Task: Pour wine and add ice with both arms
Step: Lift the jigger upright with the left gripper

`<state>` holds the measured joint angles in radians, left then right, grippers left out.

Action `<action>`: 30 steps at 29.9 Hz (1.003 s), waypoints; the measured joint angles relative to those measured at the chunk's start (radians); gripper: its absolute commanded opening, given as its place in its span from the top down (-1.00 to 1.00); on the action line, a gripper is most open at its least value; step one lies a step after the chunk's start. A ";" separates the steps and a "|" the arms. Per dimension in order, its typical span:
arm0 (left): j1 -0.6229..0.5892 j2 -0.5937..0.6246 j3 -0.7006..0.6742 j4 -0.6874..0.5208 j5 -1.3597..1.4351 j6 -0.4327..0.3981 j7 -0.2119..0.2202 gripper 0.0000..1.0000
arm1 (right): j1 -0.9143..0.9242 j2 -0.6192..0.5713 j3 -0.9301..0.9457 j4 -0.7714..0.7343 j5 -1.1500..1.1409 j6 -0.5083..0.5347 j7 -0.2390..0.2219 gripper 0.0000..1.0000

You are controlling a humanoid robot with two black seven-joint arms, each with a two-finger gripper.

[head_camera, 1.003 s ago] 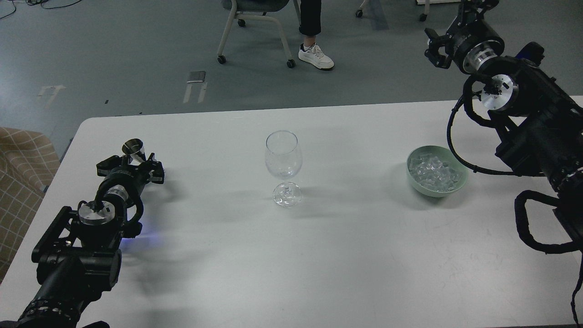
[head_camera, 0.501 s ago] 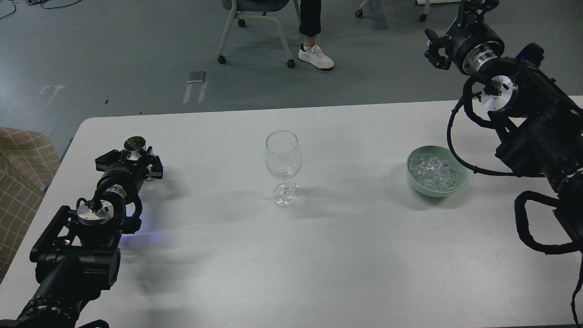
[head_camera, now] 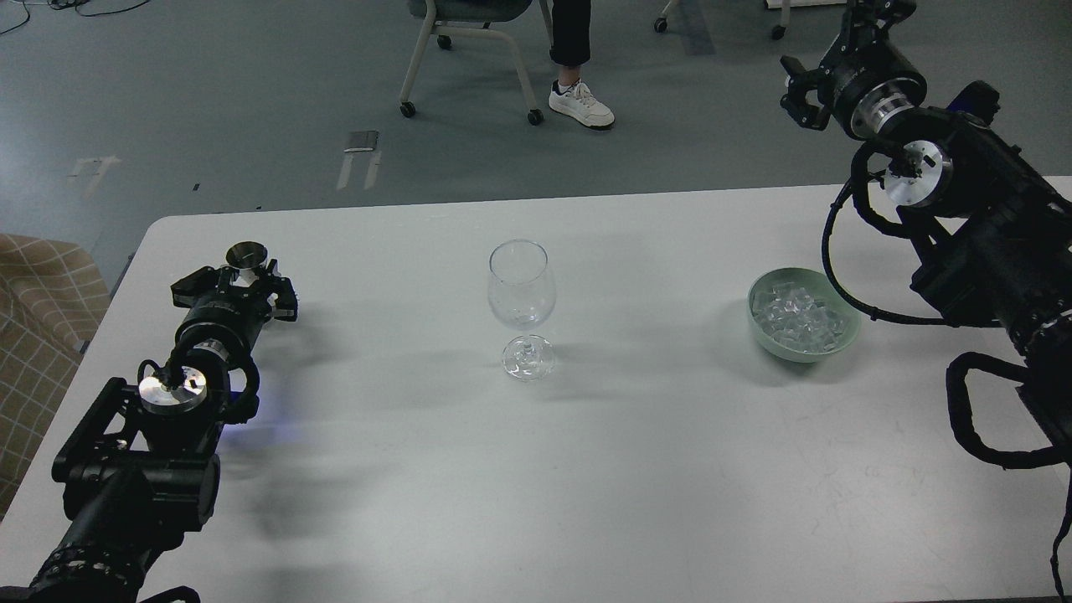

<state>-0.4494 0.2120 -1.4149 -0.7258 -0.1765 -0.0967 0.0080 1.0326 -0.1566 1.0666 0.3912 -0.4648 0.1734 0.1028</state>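
Now the left gripper (head_camera: 244, 283) sits low over the left part of the white table (head_camera: 536, 469), its fingers closed around a small shiny metal cup (head_camera: 247, 254) that stands upright with its open mouth facing up. Whether any wine lies inside the cup cannot be told from this view.

Near the middle of the table stands a clear wine glass (head_camera: 521, 289), upright on its round foot, well apart from both arms. Any liquid in its bowl is too faint to make out.

To the right of the glass, a pale green bowl (head_camera: 844, 333) rests on the table, and the ice (head_camera: 794, 315) fills it as a heap of small clear lumps.

The right gripper (head_camera: 796, 92) hangs high at the upper right, beyond the far edge of the table and well away from the bowl. It holds nothing, and its fingers are spread wide open.

Beyond the table, on the grey floor, stands a chair (head_camera: 469, 42) on castors, with a person's leg and white shoe (head_camera: 580, 104) beside it.
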 measured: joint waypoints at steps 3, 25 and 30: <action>0.000 0.000 -0.010 -0.001 0.000 -0.027 0.001 0.36 | -0.001 0.000 0.001 0.001 0.000 0.000 0.000 -1.00; 0.003 0.033 -0.070 -0.179 0.002 -0.031 -0.002 0.58 | -0.001 -0.001 0.001 0.003 0.001 0.000 0.000 -1.00; -0.001 0.042 -0.069 -0.218 0.002 -0.031 0.001 0.71 | 0.000 -0.001 0.001 0.003 0.001 0.000 0.001 -1.00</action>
<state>-0.4506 0.2541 -1.4841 -0.9435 -0.1746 -0.1281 0.0087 1.0324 -0.1577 1.0677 0.3944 -0.4639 0.1734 0.1033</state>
